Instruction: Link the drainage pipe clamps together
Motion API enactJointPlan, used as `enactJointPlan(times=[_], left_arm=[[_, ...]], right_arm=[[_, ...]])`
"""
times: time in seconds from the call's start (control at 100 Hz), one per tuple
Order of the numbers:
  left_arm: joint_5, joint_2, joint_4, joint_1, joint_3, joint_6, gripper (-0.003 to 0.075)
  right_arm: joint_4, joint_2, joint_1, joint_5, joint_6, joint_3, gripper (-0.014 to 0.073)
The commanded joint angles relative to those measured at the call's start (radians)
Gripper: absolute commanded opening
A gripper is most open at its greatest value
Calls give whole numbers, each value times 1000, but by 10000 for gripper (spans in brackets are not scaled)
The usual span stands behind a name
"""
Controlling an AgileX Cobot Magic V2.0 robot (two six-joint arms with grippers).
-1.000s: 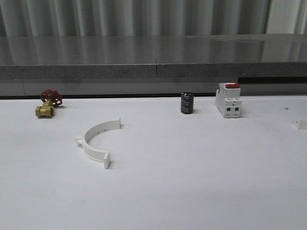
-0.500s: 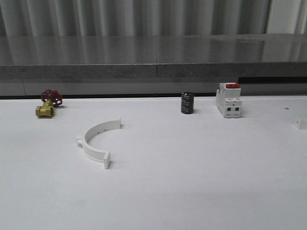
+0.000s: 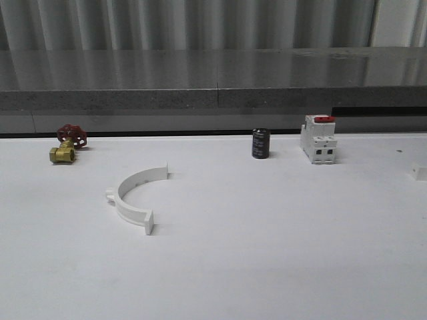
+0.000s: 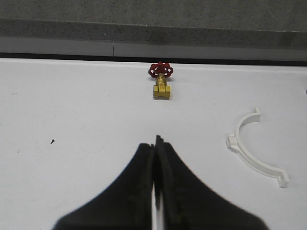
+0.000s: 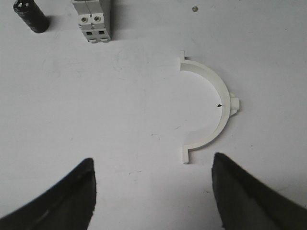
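One white half-ring clamp (image 3: 122, 194) lies flat on the left part of the white table, its open side facing right. In the left wrist view this clamp (image 4: 248, 158) lies off to one side of my left gripper (image 4: 156, 142), which is shut with nothing in it and hovers over bare table. The other clamp (image 5: 222, 121) lies flat in the right wrist view, just ahead of my right gripper (image 5: 152, 160). That gripper is open and empty, and one end tab of the clamp lies near one fingertip. A white bit at the table's right edge (image 3: 419, 173) may be part of this clamp.
A brass valve with a red handwheel (image 3: 67, 144) stands at the back left. A black cylinder (image 3: 260, 143) and a white breaker with a red switch (image 3: 318, 139) stand at the back right. A grey ledge runs along the table's far edge.
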Motion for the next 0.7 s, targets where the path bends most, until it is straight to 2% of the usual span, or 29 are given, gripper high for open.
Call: enactJointPlan(times=[0.0,0.42,0.69], left_arm=[[-83,1,6,0,-25,-9,-20],[-83,1,6,0,-25,-9,-20],[-83,1,6,0,-25,-9,-20]], right_arm=[[0,46,-26,-6,-6,-80,523],[0,427,-183,91,-155,-348,523],[32,613,-240,91,-249,-427,523]])
